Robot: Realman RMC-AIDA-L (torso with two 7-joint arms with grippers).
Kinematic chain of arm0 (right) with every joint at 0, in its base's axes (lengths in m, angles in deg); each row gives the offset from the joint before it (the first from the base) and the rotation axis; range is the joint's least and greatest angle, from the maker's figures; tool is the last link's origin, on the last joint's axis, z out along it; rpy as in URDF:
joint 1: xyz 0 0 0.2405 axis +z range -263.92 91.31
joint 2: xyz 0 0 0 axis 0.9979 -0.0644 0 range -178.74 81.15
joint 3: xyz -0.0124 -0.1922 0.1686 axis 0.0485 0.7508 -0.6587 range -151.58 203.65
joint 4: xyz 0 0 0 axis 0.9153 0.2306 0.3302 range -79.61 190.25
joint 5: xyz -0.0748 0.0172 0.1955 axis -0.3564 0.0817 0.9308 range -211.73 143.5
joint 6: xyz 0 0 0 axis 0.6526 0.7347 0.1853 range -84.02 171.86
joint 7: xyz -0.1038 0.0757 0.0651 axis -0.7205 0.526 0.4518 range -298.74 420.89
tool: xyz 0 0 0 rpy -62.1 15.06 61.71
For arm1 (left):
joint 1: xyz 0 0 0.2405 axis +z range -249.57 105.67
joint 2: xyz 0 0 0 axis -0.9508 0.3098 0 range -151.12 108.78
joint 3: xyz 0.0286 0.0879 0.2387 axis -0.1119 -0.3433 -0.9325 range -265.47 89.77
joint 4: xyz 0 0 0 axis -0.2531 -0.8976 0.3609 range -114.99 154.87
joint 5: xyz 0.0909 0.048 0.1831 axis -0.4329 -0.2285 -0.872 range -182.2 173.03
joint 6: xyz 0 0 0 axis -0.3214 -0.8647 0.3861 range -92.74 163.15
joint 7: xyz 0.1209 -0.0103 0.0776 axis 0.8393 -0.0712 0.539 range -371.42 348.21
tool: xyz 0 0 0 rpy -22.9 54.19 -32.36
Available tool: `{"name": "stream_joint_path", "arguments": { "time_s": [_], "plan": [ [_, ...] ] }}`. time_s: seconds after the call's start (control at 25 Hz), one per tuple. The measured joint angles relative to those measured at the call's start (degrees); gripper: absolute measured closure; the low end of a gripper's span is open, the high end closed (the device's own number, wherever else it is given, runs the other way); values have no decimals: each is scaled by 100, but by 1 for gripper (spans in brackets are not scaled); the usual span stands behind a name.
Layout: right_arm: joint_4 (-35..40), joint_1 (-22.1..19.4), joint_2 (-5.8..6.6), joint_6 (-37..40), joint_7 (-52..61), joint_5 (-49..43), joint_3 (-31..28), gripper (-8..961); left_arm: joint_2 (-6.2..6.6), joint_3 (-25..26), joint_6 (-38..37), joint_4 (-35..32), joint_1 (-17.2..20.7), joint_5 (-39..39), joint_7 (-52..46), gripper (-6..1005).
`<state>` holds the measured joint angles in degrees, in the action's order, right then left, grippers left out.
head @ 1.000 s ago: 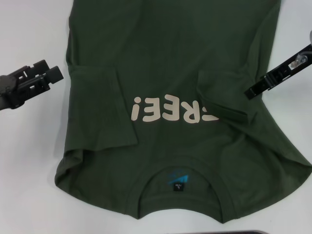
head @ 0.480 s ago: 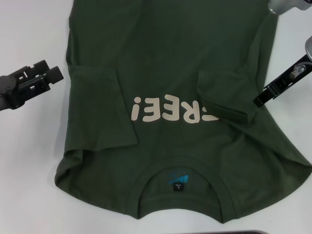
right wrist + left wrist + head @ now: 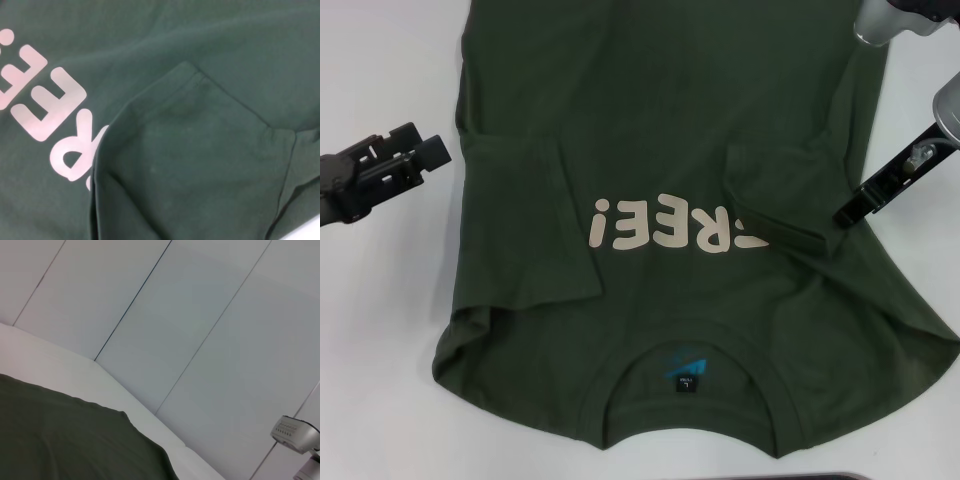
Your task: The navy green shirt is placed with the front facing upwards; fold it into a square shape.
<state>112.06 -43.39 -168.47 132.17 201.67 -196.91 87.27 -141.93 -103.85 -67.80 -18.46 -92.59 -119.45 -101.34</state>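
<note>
- Since a moment ago, right gripper (image 3: 850, 208) has edged inward, over the shirt's folded sleeve.
- Left gripper (image 3: 425, 152) hovers beside the shirt, fingers apart.
- Navy green shirt (image 3: 670, 130) lies flat on the white table (image 3: 380, 330), sleeves folded in.
- Right gripper's opening: cannot tell.

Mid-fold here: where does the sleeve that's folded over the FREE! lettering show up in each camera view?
Head view: the folded sleeve lies right of centre, covering the lettering's first letter, beside the right hand.
Right wrist view: the sleeve fills the lower middle.
Left wrist view: not visible; only a plain edge of the shirt.
Shared landmark: the cream lettering.
</note>
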Motion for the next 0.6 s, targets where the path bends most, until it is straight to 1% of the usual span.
{"name": "stream_joint_path", "arguments": {
  "time_s": [0.2,0.32,0.44,0.52,0.6],
  "plan": [
    [-11,8,-4,45,15,73,77,488,0,0,13,0,4,0,6,218],
    [-21,13,2,219,-101,494,66,489,1,0,25,0,5,0,13,218],
    [83,13,83,683,-481,1600,-212,491,7,1,25,-4,9,0,14,217],
    [134,11,171,807,-507,1960,-381,493,11,5,16,-9,14,0,12,217],
    [133,8,250,717,-332,1890,-434,494,16,9,6,-8,21,0,10,217]
  ]
}}
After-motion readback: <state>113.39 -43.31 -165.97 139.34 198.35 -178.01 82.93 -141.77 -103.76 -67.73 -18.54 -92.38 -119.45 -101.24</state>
